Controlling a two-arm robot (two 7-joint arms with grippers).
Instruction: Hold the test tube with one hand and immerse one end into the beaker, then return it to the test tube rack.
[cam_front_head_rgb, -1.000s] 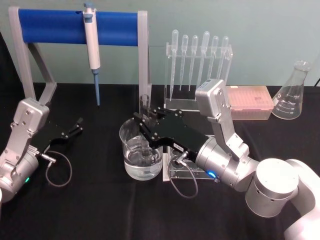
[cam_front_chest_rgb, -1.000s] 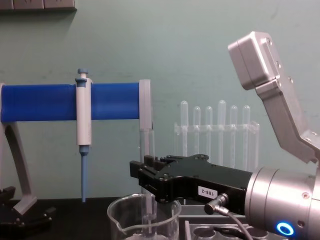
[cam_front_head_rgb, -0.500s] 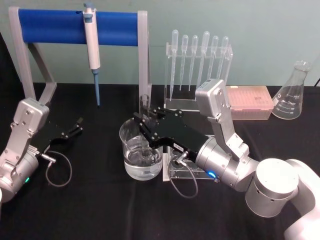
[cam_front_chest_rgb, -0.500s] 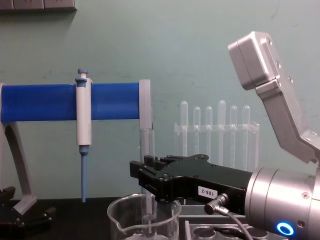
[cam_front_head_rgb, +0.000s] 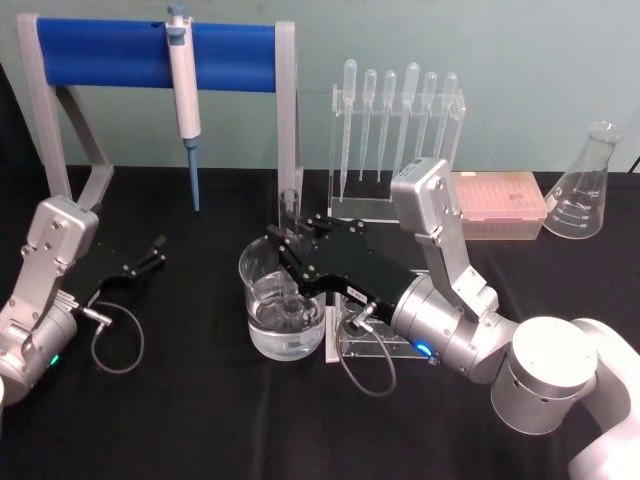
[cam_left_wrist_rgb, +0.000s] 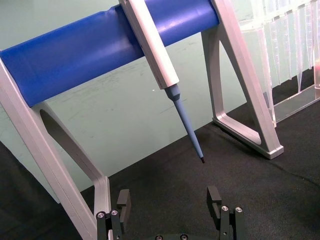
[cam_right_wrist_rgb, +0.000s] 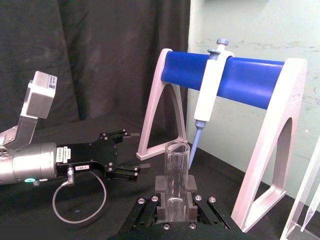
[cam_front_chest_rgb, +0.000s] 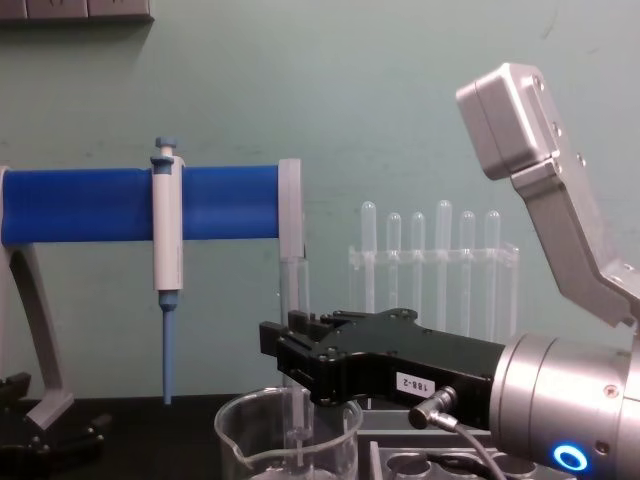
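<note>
Chest view shows test tube (cam_front_chest_rgb: 291, 290) vertical, bottom end inside beaker (cam_front_chest_rgb: 238, 450).

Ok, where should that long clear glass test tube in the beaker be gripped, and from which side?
Grip the long clear glass test tube on its upper shaft, below its rim, level from the side: it stands upright with its lower end in the wide glass beaker, so only the top is free. The right gripper holds it there; the left gripper rests open at left.

Upside-down "188-2", printed on white label (cam_front_chest_rgb: 408, 382), on black right hand (cam_front_chest_rgb: 291, 352)
</note>
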